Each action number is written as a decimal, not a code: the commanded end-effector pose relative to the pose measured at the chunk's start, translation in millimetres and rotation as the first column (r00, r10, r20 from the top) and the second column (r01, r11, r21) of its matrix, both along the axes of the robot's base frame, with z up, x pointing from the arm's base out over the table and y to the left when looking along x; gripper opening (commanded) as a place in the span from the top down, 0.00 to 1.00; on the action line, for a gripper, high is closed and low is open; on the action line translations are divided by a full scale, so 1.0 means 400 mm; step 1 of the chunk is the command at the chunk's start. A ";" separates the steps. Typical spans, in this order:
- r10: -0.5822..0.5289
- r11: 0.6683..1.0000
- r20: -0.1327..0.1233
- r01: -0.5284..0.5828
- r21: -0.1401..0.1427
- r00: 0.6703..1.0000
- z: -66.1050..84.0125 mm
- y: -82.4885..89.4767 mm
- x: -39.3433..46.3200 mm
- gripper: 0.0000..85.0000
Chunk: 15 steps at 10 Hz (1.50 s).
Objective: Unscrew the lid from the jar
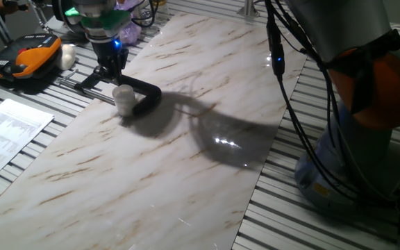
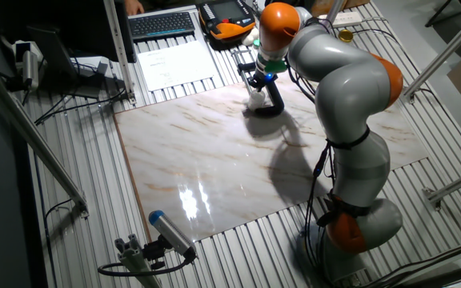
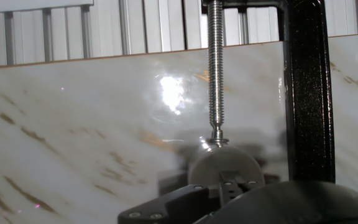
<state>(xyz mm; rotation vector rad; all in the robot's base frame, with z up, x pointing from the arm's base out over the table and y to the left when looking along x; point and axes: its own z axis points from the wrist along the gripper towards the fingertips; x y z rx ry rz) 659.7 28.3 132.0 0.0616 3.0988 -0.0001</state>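
Observation:
The jar is a small whitish cylinder standing on the marble, pinched in a black C-clamp. In the hand view the jar sits at the bottom centre with the clamp's screw pressing on it. I cannot tell whether the lid is on the jar. A faint round outline with a bright glare lies on the marble left of the screw; it may be the lid or only a reflection. My gripper hangs just above and behind the jar, fingers closed, holding nothing. It also shows in the other fixed view.
The clamp's black frame stands right of the jar. An orange-and-black handset and a paper sheet lie on the slatted table left of the marble slab. The arm's base and cables stand at the right.

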 end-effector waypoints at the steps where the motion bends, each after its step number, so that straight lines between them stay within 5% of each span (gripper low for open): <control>1: -0.002 1.000 -0.002 0.002 0.002 1.000 0.000 0.000 0.000 1.00; 5: -0.012 1.000 -0.002 0.012 -0.008 1.000 0.001 -0.007 -0.007 1.00; 11: -0.115 0.993 0.002 0.115 0.016 0.993 0.002 -0.010 -0.009 1.00; 15: -0.477 0.878 -0.031 0.477 0.023 0.879 0.009 -0.014 -0.015 1.00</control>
